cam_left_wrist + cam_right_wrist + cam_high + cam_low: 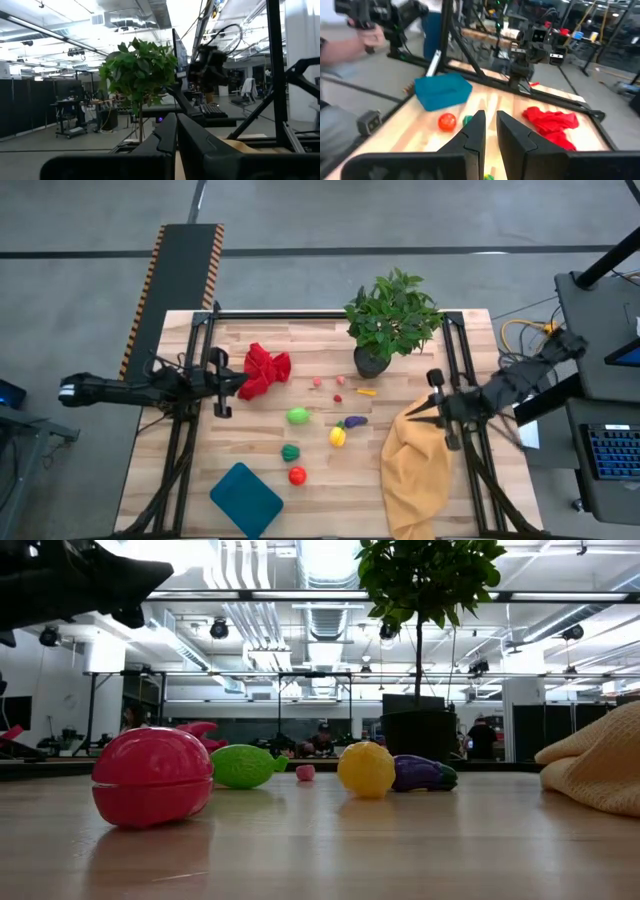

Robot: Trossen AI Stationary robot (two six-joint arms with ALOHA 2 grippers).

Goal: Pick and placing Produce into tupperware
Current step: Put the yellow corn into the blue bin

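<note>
Produce (298,416) all sits loose mid-table, none in the tub (246,499) yet, so my read is we're at the very start, w/ no piece picked. Scatter runs: bright green one centre, dark green (290,452) and red (297,476) nearer the tub, yellow (338,437) touching-close to purple (354,422), tiny pink bits (338,398) up toward the plant (392,320). Tub sits empty at the front-left corner, well apart from most pieces; red is the nearest to it. L gripper (232,379) hangs at the left edge just beside the red cloth (264,370), fingers nearly together in its wrist view, holding nothing. R gripper (418,412) hovers at the right side over the top of the yellow cloth (418,465); fingers close w/ a slim gap, nothing between them, touching nothing. Next move, I'd judge: R arm drops on the yellow cloth. Red or dark green looks the easy first grab for L, short carry to the tub. Round pieces may roll if nudged, so a centred, straight-down approach matters.
</note>
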